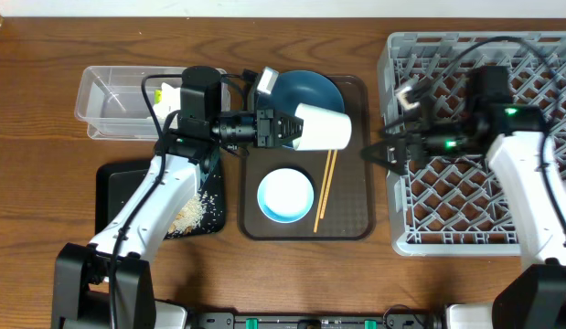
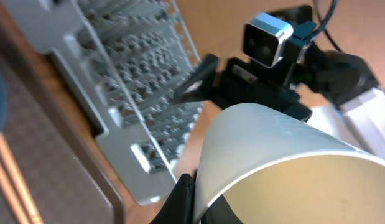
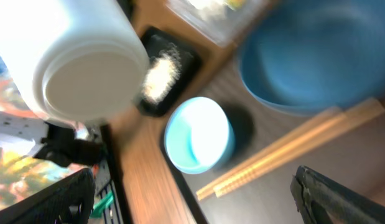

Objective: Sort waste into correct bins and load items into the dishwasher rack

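Wooden counter (image 1: 45,183). Step in hand: cup to rack. My left gripper (image 1: 290,129) is clamped on a white cup (image 1: 324,128), held sideways over the brown tray (image 1: 351,206). My right gripper (image 1: 374,153) gapes wide at the cup's 3 o'clock. Next is probably a handoff, then a placement in the rack (image 1: 447,228), further out at 3 o'clock.

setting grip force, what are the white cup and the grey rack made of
white cup: probably paper or thin plastic, matte; thin wall at the rim, no gloss. dishwasher rack: moulded grey plastic, dull finish; uniform lattice of pegs.
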Robot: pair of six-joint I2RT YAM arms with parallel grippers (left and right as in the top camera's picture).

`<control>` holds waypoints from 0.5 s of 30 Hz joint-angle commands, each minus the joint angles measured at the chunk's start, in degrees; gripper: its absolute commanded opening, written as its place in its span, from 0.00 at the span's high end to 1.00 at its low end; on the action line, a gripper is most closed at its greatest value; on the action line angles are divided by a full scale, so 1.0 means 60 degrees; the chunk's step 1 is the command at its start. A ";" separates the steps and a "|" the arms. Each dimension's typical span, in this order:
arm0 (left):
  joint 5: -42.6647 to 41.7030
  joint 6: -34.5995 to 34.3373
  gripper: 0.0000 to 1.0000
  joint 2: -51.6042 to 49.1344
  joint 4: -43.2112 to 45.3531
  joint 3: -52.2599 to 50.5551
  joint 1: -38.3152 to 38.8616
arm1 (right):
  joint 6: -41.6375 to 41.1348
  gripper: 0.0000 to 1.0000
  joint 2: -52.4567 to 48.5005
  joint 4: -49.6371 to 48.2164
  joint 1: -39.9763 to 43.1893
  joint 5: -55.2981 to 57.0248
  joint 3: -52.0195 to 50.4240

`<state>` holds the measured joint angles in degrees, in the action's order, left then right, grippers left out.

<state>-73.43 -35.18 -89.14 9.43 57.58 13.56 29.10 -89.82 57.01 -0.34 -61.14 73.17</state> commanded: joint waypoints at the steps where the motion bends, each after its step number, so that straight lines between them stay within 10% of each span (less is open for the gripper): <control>1: -0.0765 -0.0120 0.94 -0.0109 0.0055 0.0051 0.0029 | 0.0379 0.01 0.0040 -0.0590 -0.0586 -0.1854 -0.0222; 15: -0.0765 -0.0120 0.94 -0.0109 0.0051 0.0051 0.0029 | 0.0372 0.11 0.0040 -0.2630 -0.1647 -0.3716 -0.0226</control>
<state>-76.60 -35.88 -89.14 9.41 57.56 13.61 30.76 -89.82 41.85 -9.30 -78.76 71.99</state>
